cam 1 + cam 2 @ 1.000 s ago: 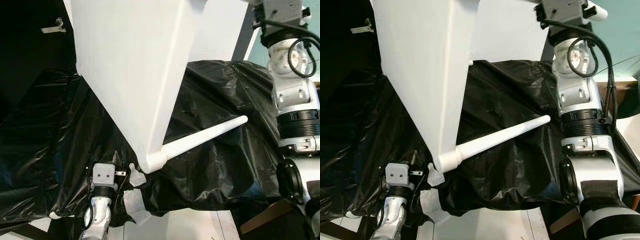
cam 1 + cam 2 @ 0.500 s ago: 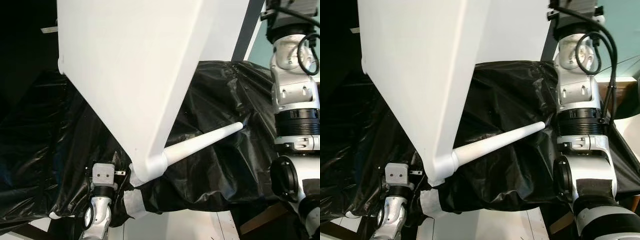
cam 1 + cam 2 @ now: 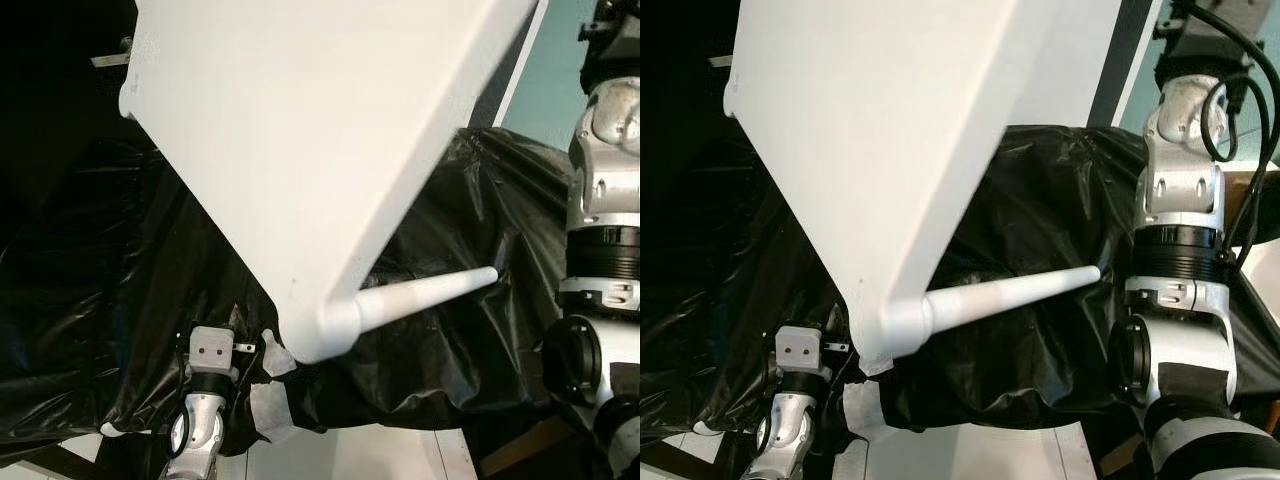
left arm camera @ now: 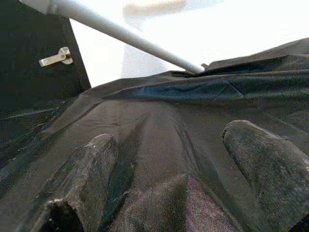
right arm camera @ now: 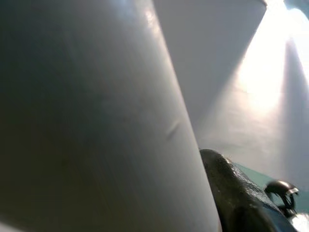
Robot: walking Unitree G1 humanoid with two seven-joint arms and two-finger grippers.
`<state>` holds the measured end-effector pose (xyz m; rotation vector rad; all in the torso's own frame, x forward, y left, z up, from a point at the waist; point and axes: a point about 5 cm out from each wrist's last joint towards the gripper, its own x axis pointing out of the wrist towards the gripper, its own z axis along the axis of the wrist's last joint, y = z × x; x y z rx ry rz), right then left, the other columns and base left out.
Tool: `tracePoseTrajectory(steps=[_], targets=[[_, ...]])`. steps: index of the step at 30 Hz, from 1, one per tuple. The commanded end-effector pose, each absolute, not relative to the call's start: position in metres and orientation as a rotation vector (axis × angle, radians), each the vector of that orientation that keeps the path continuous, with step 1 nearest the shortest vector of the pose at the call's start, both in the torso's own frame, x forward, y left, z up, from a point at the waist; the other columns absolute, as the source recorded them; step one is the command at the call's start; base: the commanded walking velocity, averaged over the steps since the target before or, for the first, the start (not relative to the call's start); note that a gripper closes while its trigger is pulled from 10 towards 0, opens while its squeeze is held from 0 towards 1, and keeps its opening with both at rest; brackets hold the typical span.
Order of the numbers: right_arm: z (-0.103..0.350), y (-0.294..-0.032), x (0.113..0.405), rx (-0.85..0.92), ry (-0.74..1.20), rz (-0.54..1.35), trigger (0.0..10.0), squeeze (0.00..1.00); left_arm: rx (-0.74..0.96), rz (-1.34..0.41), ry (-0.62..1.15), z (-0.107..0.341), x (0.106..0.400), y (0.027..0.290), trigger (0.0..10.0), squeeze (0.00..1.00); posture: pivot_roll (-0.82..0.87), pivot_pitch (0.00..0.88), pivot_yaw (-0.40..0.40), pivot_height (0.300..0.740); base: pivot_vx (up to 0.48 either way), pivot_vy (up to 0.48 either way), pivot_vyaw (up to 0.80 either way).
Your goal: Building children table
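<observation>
A white children's tabletop (image 3: 910, 150) hangs tilted over a surface draped in black plastic sheeting (image 3: 1040, 330). One white tapered leg (image 3: 1005, 295) juts from its lowest corner toward the silver right arm (image 3: 1180, 270). The left arm (image 3: 790, 400) rises just beside that corner.

Silver jointed arms (image 3: 1180, 215) with black cables, black fingers (image 4: 263, 164).

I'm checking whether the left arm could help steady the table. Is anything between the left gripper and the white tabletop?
No. The black plastic sheet lies under and ahead of the left gripper, its fingers uncovered, so it sits beneath both them and the tilted white tabletop with its leg above.
</observation>
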<state>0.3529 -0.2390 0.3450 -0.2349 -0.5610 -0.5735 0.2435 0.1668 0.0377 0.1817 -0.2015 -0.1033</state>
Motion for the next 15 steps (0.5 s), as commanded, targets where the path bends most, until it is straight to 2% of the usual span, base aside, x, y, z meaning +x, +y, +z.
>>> tracePoseTrajectory(steps=[1, 15], targets=[[0.273, -0.259, 0.364, 0.009, -0.213, -0.635, 0.0, 0.0, 0.174, -0.124, -0.02, 0.006, 0.225, 0.165, 10.0, 0.0, 0.05, 0.0, -0.011, 0.74, 0.0, 0.0, 0.0], [0.252, -0.281, 0.351, 0.043, -0.179, -0.812, 0.0, 0.0, 0.182, -0.132, -0.018, 0.006, 0.226, 0.168, 10.0, 0.0, 0.05, 0.0, -0.001, 0.74, 0.0, 0.0, 0.0]])
